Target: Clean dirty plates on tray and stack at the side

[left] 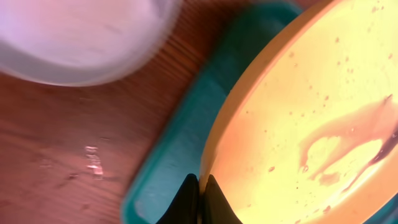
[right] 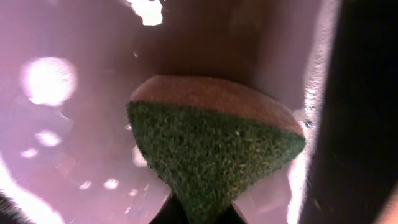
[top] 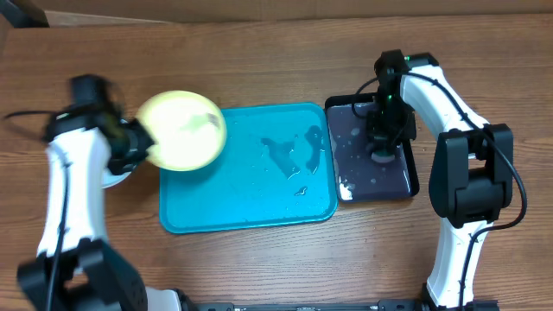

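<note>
My left gripper [top: 145,142] is shut on the rim of the yellow plate [top: 183,130] and holds it tilted over the left end of the turquoise tray [top: 251,203]. In the left wrist view the fingertips [left: 200,186] pinch the plate's edge, and the yellow plate [left: 311,118] shows a wet smear and small specks. A pale plate [left: 81,37] lies on the wood to the left of the tray [left: 180,155]. My right gripper [top: 381,149] hangs over the black tray [top: 396,181], shut on a green sponge [right: 211,149].
Puddles of water [top: 289,155] lie on the turquoise tray's floor. The black tray is wet, with shiny droplets [right: 50,81]. Its dark wall [right: 367,112] rises close on the right of the sponge. Bare wood table [top: 259,60] surrounds both trays.
</note>
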You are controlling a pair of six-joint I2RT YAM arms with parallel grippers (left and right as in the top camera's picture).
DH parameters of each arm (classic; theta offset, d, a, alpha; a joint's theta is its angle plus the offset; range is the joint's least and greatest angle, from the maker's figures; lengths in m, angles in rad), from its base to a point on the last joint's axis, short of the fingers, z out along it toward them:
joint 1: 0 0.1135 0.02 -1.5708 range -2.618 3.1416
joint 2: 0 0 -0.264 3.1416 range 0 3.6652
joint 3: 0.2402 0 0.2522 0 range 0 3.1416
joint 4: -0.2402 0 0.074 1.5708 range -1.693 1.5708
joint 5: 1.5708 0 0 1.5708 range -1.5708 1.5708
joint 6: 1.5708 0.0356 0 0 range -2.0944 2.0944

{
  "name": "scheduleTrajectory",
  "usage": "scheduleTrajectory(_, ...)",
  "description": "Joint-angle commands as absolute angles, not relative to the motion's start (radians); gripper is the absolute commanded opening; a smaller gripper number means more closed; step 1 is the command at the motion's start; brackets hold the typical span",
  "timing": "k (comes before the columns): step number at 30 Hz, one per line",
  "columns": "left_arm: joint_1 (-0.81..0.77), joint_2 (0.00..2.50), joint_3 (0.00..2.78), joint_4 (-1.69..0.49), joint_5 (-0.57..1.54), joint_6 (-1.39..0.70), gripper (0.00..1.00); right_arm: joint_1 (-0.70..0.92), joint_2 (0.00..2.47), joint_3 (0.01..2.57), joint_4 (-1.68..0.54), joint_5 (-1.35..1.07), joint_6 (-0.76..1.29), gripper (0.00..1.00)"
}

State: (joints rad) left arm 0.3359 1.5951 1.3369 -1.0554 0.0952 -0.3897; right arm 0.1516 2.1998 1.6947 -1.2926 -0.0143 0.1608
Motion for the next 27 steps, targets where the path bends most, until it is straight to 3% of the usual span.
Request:
scheduleTrajectory(1, 0.45, 1.555, 1.353, -1.068, 0.029, -0.418, 0.04, 0.166, 2.172, 1.652, -1.255, -0.007, 0.163, 0.04)
scheduleTrajectory(9, 0.643, 1.59, 1.35, -1.037, -0.019, -0.477, 0.04, 0.167, 2.172, 1.646, -1.234, -0.024, 0.163, 0.11)
scheduleTrajectory(21, 0.656, 1.762, 1.35, -0.874, -0.114, -0.476, 0.04, 0.168, 2.172, 1.646, -1.234, -0.044, 0.163, 0.14)
scheduleTrajectory(25, 0.656, 1.811, 1.35, -0.817, -0.108, -0.467, 0.1, 0.168, 2.172, 1.646, -1.235, -0.057, 0.163, 0.2)
scheduleTrajectory(27, 0.656, 1.824, 1.35, -0.799, -0.107, -0.456, 0.19, 0.168, 2.172, 1.646, -1.235, -0.057, 0.163, 0.27)
